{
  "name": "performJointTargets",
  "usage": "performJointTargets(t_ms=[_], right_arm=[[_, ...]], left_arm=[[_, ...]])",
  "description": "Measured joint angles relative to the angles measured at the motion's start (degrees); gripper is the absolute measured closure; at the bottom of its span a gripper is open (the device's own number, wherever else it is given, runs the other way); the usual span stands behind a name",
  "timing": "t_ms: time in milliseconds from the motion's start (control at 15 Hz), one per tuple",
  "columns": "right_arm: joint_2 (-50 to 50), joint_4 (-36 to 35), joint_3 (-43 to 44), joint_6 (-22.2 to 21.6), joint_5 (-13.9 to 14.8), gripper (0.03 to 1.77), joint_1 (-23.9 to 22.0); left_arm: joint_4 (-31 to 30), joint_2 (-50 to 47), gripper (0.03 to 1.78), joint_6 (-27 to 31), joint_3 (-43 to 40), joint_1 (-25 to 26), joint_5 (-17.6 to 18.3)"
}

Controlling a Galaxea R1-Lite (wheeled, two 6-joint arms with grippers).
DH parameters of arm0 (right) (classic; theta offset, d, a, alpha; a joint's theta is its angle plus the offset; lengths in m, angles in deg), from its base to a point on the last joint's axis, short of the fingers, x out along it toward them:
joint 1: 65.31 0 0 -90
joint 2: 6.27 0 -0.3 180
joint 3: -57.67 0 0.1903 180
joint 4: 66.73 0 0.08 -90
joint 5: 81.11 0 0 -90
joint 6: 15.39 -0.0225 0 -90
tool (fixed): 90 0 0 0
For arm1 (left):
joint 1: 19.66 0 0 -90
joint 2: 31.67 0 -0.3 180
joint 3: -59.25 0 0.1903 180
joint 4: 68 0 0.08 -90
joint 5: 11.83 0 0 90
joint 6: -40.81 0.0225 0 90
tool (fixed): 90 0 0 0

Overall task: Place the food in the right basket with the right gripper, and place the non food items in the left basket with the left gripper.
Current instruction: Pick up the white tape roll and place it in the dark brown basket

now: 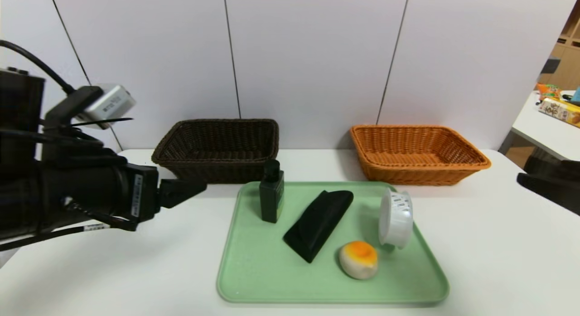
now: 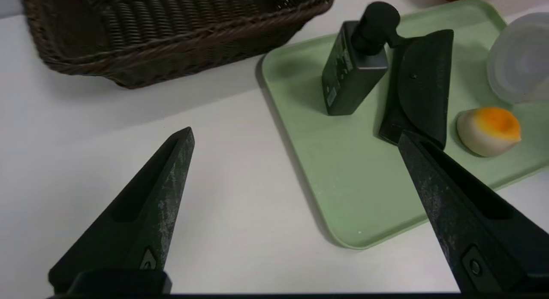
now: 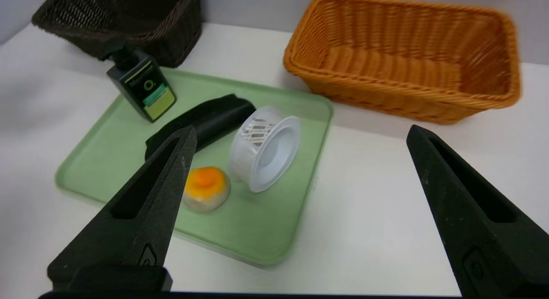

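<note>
Head: my left gripper (image 1: 199,189) is hovering left of the tray (image 1: 253,279); bun (image 1: 358,260), bottle (image 1: 272,197), block (image 1: 319,223), roll (image 1: 395,217) are sitting on it, baskets (image 1: 217,146) (image 1: 417,153) behind.
Left wrist: my jaws are spreading wide, holding nothing, over the table (image 2: 85,131).
Right wrist: my right gripper (image 3: 300,136) is gaping, holding nothing, above the table right of the tray.

The head view looks forward and down from above the white tabletop (image 1: 476,243), taking in the green tray (image 1: 253,279), the dark brown basket (image 1: 217,146), the orange basket (image 1: 417,155) and the wall behind. The left wrist view sits low and near, facing across the tabletop toward the tray's edge and the dark brown basket, framed by its own pincer (image 2: 296,136). The right wrist view looks down over the tray toward both baskets. All 3 views share the tray.
</note>
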Motion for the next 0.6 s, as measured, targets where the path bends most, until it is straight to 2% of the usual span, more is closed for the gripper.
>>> performJointTargets(t_ms=[133, 333, 467, 600], right_arm=[[3.2, 0.2, 0.5, -2.4, 2.2, 0.11, 4.4], [7.6, 3.1, 3.8, -8.1, 8.9, 0.11, 12.2], [10.1, 9.4, 9.9, -12.9, 11.6, 0.11, 15.9], [12.9, 18.3, 19.4, -18.2, 12.2, 0.11, 18.1]], left_arm=[[0.1, 3.1, 0.12, -1.1, 0.2, -2.8, -0.6], [0.5, 5.8, 0.12, -2.2, 0.2, -5.2, -1.3], [1.3, 6.7, 0.12, -2.4, 0.0, -6.3, -1.9], [1.3, 7.4, 0.12, -2.4, -0.2, -6.7, -2.0]])
